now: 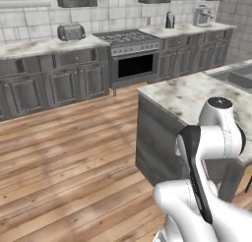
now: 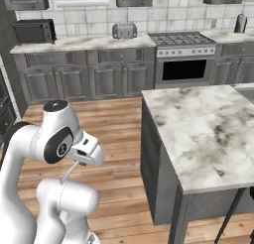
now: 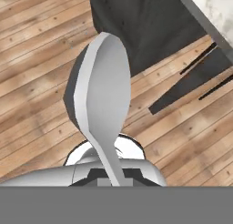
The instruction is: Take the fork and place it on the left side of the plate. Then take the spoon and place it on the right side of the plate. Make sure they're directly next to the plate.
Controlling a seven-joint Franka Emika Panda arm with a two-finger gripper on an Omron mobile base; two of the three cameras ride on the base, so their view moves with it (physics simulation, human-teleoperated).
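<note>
The spoon (image 3: 102, 91) is pinched by its handle in the tool (image 3: 111, 178), whose jaws are pressed together on the thin stem. In the hand view the spoon's long axis is seen to run straight out along the tool's own line, with the rounded bowl at the far end, pointing away from the hand. The spoon is carried in the air over the wooden floor (image 3: 36, 59), beside the dark side wall of the island, not over the marble surface (image 2: 208, 129).

The coming move is judged to turn on that relation. The surface lies lower than the spoon and off to the arm's right. In the hand view only a corner of it is caught, at the upper right. In the right base view the arm is folded low and close to the base, with the thin spoon hanging below the hand and well apart from the surface's near edge. The spoon would therefore have to be swung to the right, over that edge, before it could be set down.

Where the plate lies cannot be told here, so the side on which the spoon must be laid cannot yet be judged. The spoon's placing is taken to be the step in hand.
</note>
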